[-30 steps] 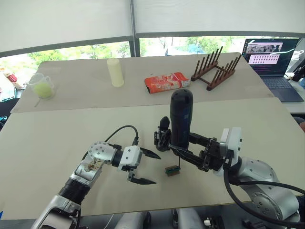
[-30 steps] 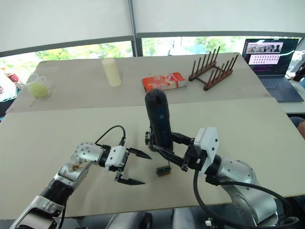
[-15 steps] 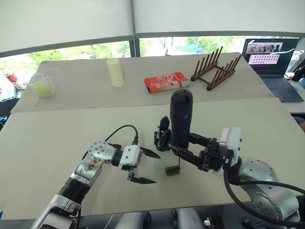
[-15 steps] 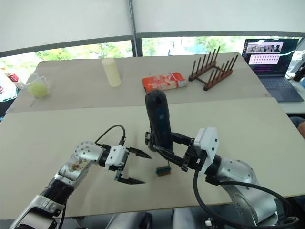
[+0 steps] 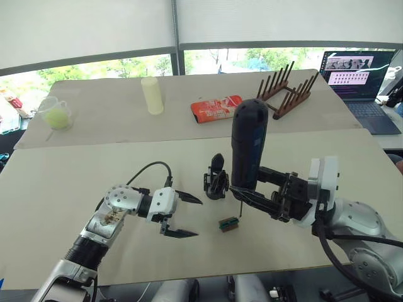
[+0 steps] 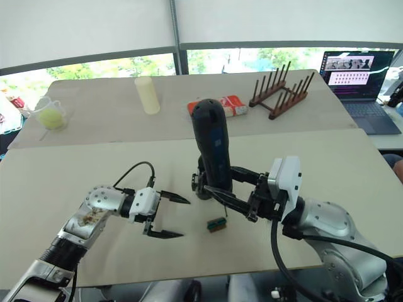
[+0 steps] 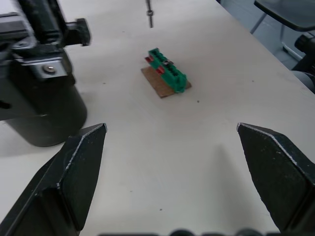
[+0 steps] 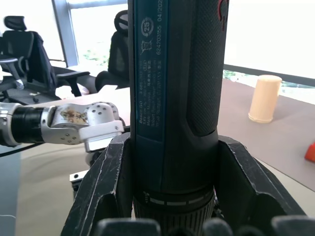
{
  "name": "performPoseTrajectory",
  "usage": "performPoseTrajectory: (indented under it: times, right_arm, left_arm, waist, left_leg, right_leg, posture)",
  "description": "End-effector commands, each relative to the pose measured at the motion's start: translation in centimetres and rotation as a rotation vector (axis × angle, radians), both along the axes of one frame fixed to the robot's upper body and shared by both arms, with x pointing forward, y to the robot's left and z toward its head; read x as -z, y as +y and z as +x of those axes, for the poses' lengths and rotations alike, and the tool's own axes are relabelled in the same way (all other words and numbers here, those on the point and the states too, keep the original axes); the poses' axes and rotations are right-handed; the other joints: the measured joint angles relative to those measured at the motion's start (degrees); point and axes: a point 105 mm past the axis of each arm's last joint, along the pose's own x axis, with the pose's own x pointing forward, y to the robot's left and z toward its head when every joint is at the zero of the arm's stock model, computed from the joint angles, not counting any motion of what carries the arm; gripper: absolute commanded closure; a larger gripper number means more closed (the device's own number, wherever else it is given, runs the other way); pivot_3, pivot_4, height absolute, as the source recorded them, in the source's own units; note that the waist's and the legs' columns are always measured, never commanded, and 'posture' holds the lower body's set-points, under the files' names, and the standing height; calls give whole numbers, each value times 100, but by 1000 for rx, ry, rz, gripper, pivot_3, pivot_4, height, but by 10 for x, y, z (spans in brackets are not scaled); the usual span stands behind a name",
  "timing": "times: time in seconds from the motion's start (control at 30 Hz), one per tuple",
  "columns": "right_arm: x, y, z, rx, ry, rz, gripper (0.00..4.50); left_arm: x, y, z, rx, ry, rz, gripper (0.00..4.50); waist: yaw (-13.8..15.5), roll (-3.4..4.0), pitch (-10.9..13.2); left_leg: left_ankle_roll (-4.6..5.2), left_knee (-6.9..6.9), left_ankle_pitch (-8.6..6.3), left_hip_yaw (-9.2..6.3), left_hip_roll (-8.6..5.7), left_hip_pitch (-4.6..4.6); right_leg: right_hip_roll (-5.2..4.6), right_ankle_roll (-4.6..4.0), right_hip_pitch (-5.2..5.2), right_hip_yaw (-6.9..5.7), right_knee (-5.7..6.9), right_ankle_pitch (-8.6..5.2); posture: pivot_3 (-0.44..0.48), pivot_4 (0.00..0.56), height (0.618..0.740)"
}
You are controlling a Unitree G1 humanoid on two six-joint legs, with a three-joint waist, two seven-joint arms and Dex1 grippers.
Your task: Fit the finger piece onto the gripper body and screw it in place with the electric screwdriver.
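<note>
Screwdriver shift: right pincer (image 5: 252,192), clamped on the electric screwdriver (image 5: 247,151), has lifted it off the green block (image 5: 228,224); the bit hangs just beside that block, suggesting screw pickup is over. Left pincer (image 5: 182,215) waits agape.

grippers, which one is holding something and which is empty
The right gripper is shut on the electric screwdriver, holding it upright over the table. The left gripper is open and empty.

You see the left tool (image 7: 172,172) spread wide above the counter (image 7: 206,142), a green block (image 7: 167,73) ahead, the gripper body (image 7: 39,88) alongside.
</note>
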Motion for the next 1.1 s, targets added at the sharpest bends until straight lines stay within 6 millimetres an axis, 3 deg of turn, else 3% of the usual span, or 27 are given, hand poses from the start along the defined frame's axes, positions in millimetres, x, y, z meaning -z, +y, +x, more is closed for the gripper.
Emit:
performPoseTrajectory:
  times: [0.03, 0.27, 0.67, 0.83, 1.1]
  right_arm:
    - [-29, 4, -12, -57, -85, 23, 2605]
    - [-61, 14, -11, -209, -61, 9, 2605]
    - [-109, 35, 12, -392, 23, 57, 2605]
    - [-115, 45, 22, -432, 4, 70, 2605]
    - [-103, 60, 42, -425, -45, 32, 2605]
  left_arm:
    - [-12, 7, 1, -35, -17, -29, 0]
    - [-23, 17, 11, -131, 6, -65, 0]
    - [-24, 10, 31, -204, -49, -116, 0]
    - [-21, 7, 35, -195, -61, -113, 0]
    - [-15, 5, 40, -190, -69, -109, 0]
  waist:
    - [-2, 0, 0]
    - [-3, -1, 1]
    - [-2, -5, 1]
    - [-8, -5, 1]
    - [-13, -5, 1]
  left_leg:
    - [0, 0, 0, 0, 0, 0]
    - [1, 1, -1, 1, 1, -1]
    - [9, 3, -5, 1, 7, -6]
    - [8, 4, -4, 1, 6, -9]
    - [9, 6, -4, 1, 0, -14]
  right_leg:
    - [0, 0, -1, 0, 1, 0]
    - [-4, 0, 0, 0, -3, 0]
    - [-23, 0, -3, -2, -4, 1]
    - [-21, -1, -7, -3, -1, 1]
    - [-16, 0, -13, -6, 2, 2]
  posture:
    - [0, 150, 740]
    - [0, 150, 740]
    - [0, 150, 740]
    - [0, 150, 740]
    - [0, 150, 740]
